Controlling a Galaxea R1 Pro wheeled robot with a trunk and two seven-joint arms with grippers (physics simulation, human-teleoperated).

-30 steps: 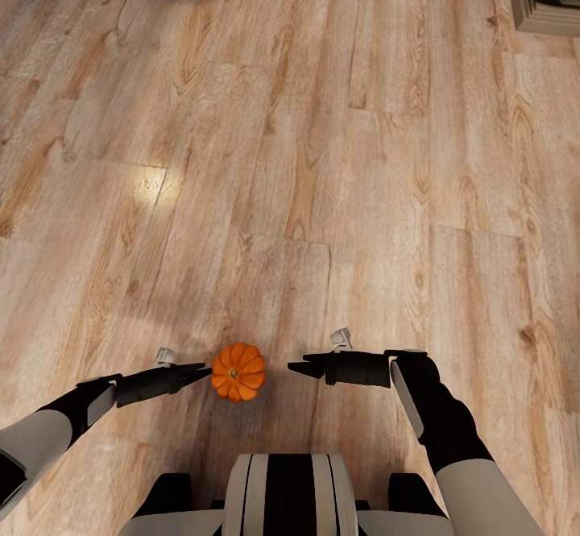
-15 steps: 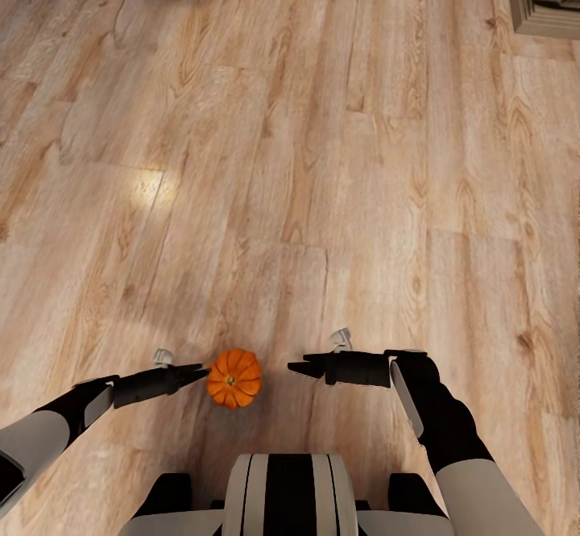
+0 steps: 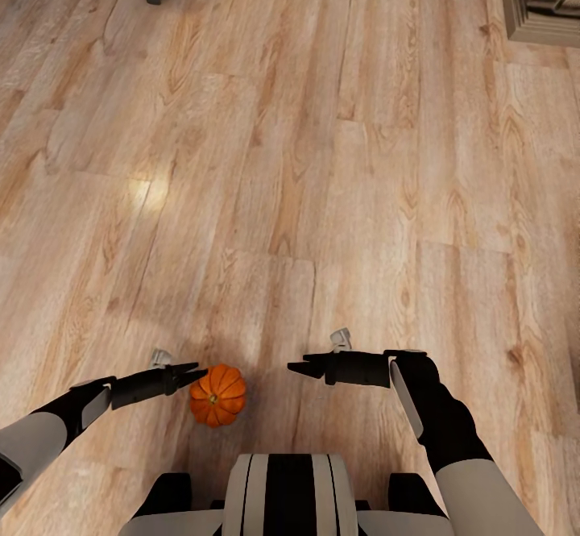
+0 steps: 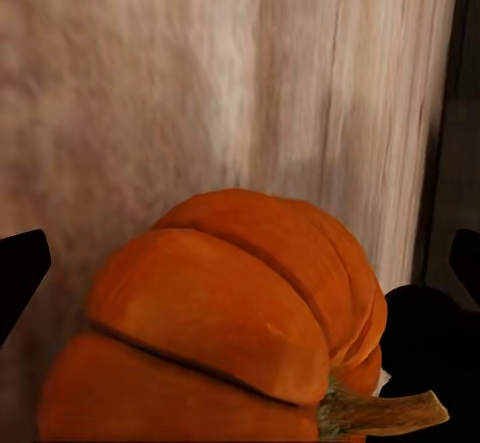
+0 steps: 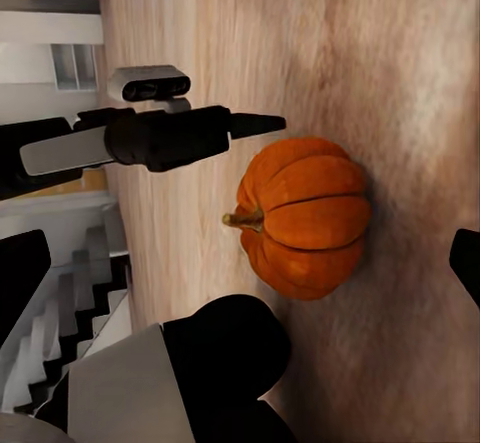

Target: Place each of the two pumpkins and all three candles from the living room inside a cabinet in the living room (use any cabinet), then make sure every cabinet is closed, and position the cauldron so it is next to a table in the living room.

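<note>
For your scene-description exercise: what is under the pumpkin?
The pumpkin sits on the pale wood-plank floor, its stem pointing up. The patch directly beneath is covered.

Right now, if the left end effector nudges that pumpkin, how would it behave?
The pumpkin looks round and ribbed, resting on smooth wood floor, so it may roll or slide away. Its curved sides could slip between closing fingers; the left end effector sits beside it.

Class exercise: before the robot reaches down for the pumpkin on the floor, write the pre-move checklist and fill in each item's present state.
1. Pumpkin in sight, on the wood floor: ok.
2. Pumpkin free, held by neither tool: ok.
3. Left tool close to the pumpkin: ok, beside it.
4. Left tool open: ok by the left wrist view.
5. Right tool empty: ok.
6. Cabinet to put it in: cannot tell.
</note>
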